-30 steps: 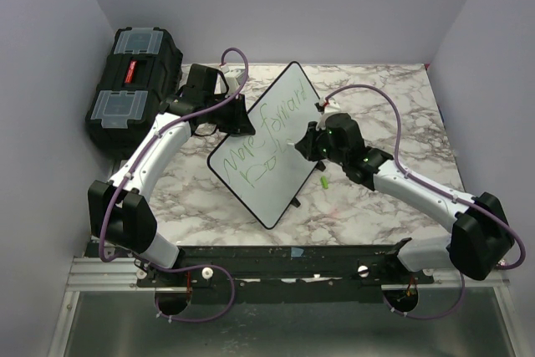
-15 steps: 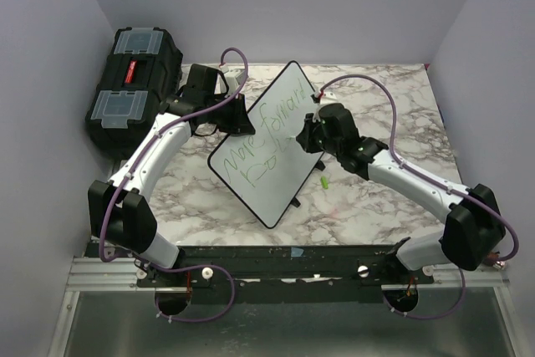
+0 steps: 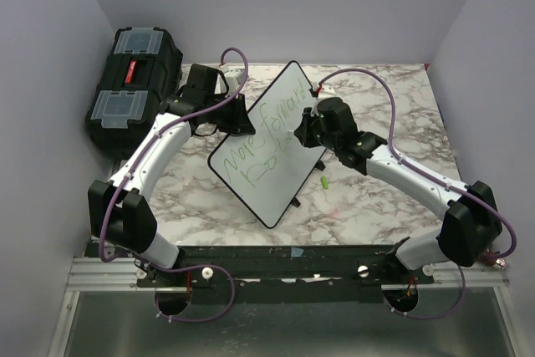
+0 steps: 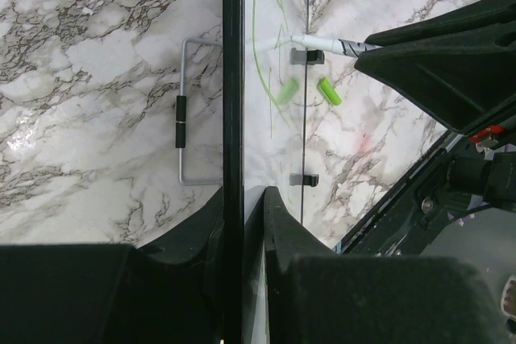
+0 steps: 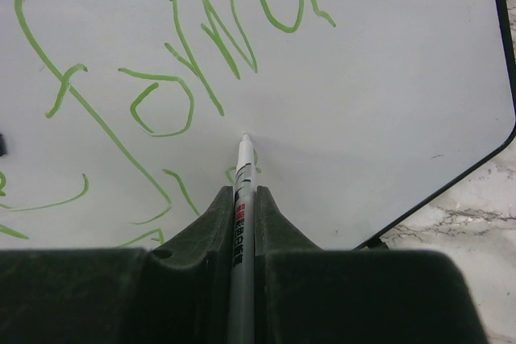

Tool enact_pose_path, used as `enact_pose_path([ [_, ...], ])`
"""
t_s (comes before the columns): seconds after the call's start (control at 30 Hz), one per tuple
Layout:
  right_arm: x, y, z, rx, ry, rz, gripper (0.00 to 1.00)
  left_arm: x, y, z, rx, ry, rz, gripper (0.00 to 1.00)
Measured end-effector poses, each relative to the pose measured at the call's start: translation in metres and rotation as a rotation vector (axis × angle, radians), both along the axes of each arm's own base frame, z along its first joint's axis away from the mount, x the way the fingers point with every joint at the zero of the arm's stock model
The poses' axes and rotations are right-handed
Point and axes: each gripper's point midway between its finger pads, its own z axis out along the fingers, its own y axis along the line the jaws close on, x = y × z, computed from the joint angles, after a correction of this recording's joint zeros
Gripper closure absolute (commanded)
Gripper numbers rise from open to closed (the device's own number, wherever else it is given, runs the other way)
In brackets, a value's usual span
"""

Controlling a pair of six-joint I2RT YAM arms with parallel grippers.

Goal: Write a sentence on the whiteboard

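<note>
Two white-shelled arms [image 3: 156, 150] with bulky black joint housings, each trailing a looping purple cable [image 3: 236, 54].

The pincer [image 5: 243, 197] was clamped on a marker [image 5: 244, 159] that ran straight ahead between its fingers, tip against the board [image 5: 387, 102]. Green writing [image 5: 218, 38] spread ahead and to the left. To the right, the board's black rim [image 5: 505, 78] curved round a corner, with marbled surface [image 5: 476, 255] beyond it.

The flat white, black-rimmed rectangular whiteboard [image 3: 269, 200] is standing tilted on the marble tabletop [image 3: 384, 106], showing a green handwritten two-line sentence [image 3: 261, 131].
</note>
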Motion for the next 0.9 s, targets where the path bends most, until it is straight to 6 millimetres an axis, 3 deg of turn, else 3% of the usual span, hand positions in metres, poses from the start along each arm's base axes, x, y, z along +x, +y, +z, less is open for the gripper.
enact_pose_path([
  [0.47,-0.002,-0.001,-0.003,0.019,-0.007,-0.005,0.99,0.000,0.000,0.000,0.000,0.000,0.000,1.00],
  [0.73,-0.019,-0.013,-0.028,0.008,0.034,-0.013,0.99,0.000,0.000,0.000,0.000,0.000,0.000,1.00],
  [0.9,-0.022,-0.016,-0.032,0.007,0.041,-0.016,0.99,0.000,0.000,0.000,0.000,0.000,0.000,1.00],
])
